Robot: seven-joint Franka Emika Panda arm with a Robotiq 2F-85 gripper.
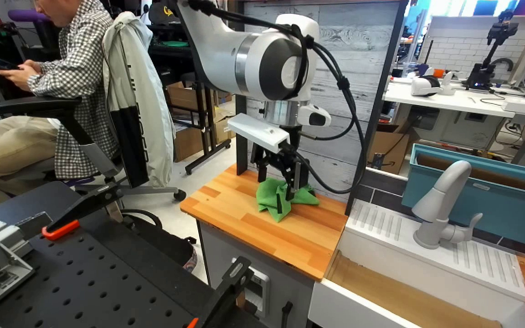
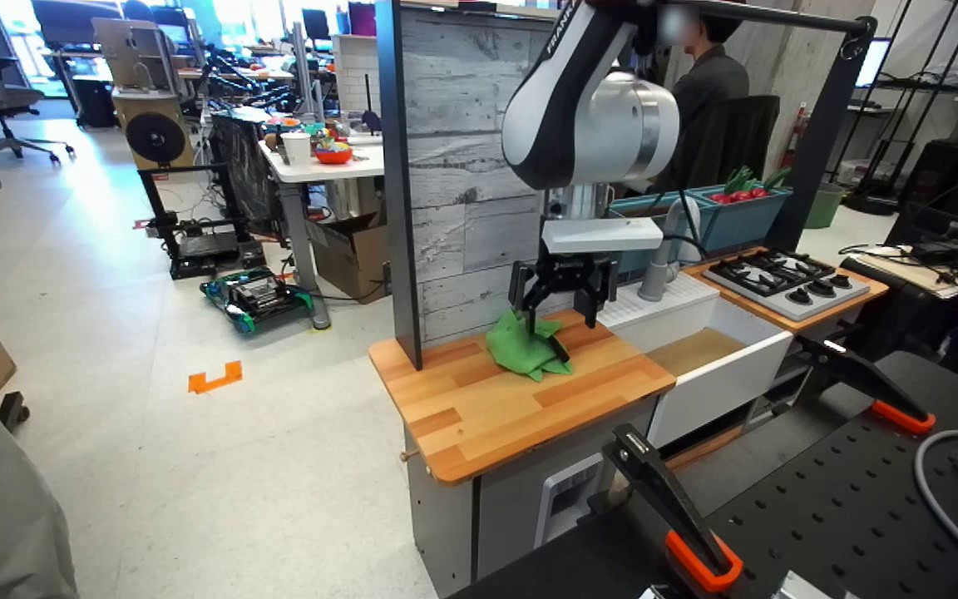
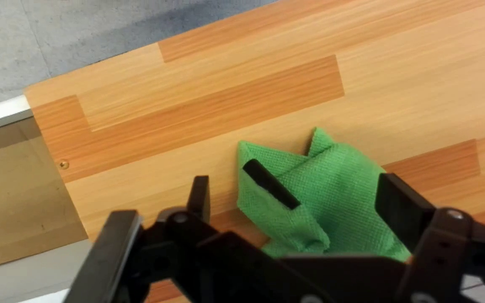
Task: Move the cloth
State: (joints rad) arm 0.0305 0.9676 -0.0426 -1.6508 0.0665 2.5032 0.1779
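At the left in an exterior view, a seated person [image 1: 84, 57] in a black-and-white checked shirt [image 1: 90, 86] holds a dark phone [image 1: 1, 63]; nearer you is a flat, perforated black bench top [image 1: 107, 273]. Right of that comes your light wooden countertop [image 1: 226, 207], and on it, near the weathered grey plank panel [image 1: 335, 157], lies your crumpled green textured cloth [image 1: 269, 196], a short black strip [image 3: 271, 184] on top. Your black two-fingered gripper [image 3: 299, 202] hangs over the cloth; in the wrist view its jaws stand wide apart, the strip and much of the cloth between them, and I can't tell whether either fingertip touches it. Further right are the white rectangular sink [image 1: 349, 310], its curved grey faucet [image 1: 442, 200] and the long teal planter box [image 1: 508, 209].
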